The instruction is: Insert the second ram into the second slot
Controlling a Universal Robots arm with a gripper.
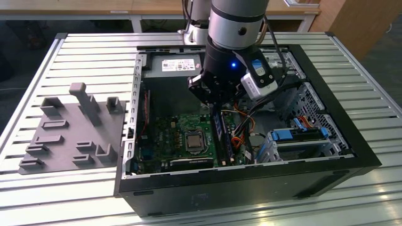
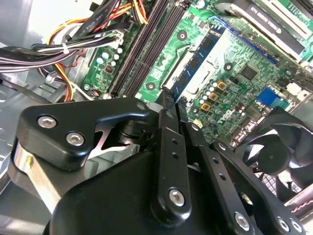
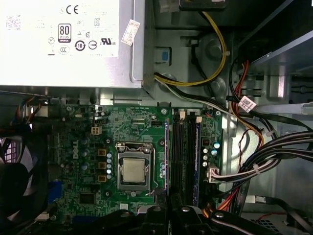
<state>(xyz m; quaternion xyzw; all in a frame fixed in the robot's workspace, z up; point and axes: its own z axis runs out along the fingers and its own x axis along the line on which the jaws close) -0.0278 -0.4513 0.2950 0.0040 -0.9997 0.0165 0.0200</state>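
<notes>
On the exterior view's left, the table [image 1: 75,52] carries a grey fixture [image 1: 63,141] w/ upright pegs and shallow pockets, probably a parking spot for parts. Right of it lies the PC case [image 1: 251,188], on its side w/ the panel off, so the arm can come straight down onto the mobo [image 1: 166,136]. The PSU [image 1: 179,65] sits at the far end. The CPU [image 1: 193,140] is approx mid-board, just left of the memory slots [image 3: 185,156].

The hand [image 1: 217,104] hangs over those slots, fingers pressed together on the second ram [image 1: 221,136]. They pinch its flat faces, seemingly along the upper edge, so the contact edge points down at the board. The stick runs near-to-far, parallel to the slots (that alignment is what would let it go in w/o twisting).

In the second wrist view it reaches out from the fingertips [image 2: 167,115], blue-green w/ a white label, over the socket area. In the first wrist view it shows edge-on as a thin blue line beside the slots, not in them. My read is that it's held above the board and not seated. I can't tell which slot it lines up w/.

Just right of the slots a cable bundle [image 1: 242,127] crowds in close to the hand, which is likely why the approach is vertical. Further right stands the drive cage [image 1: 295,136].
</notes>
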